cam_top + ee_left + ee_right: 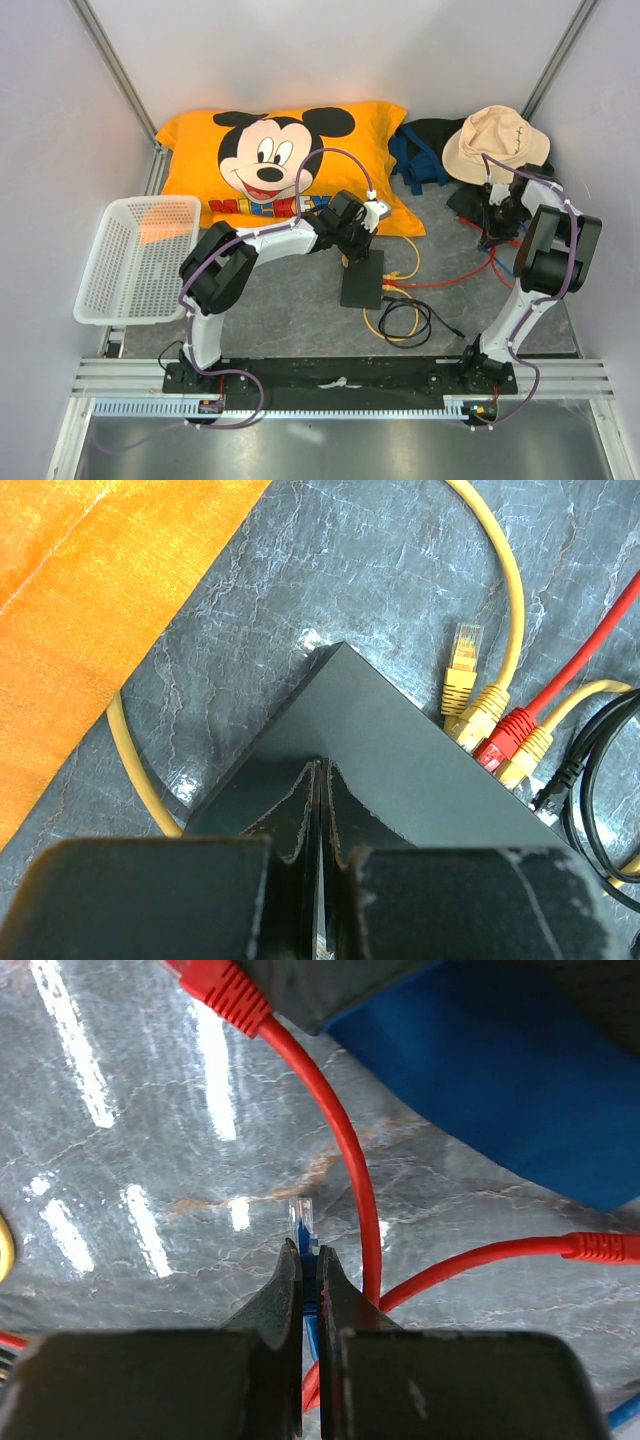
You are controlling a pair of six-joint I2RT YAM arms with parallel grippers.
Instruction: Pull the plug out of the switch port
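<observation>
The switch (361,278) is a flat black box on the grey mat, and it fills the middle of the left wrist view (400,750). Along its right edge sit two yellow plugs (485,715) and a red plug (507,732) in the sockets. A loose yellow plug (463,665) lies beside them. My left gripper (322,765) is shut and empty, its tips on the switch's top at the far end (365,225). My right gripper (310,1252) is shut on a blue plug (303,1222) with a clear tip. It holds the plug above the mat, far right of the switch (497,212).
An orange Mickey pillow (280,160) lies behind the switch. A white basket (140,255) stands at the left. A beige hat (495,140) and a blue-black bag (425,155) are at the back right. Red cable (345,1150) loops under my right gripper. A black cable coil (405,320) lies in front.
</observation>
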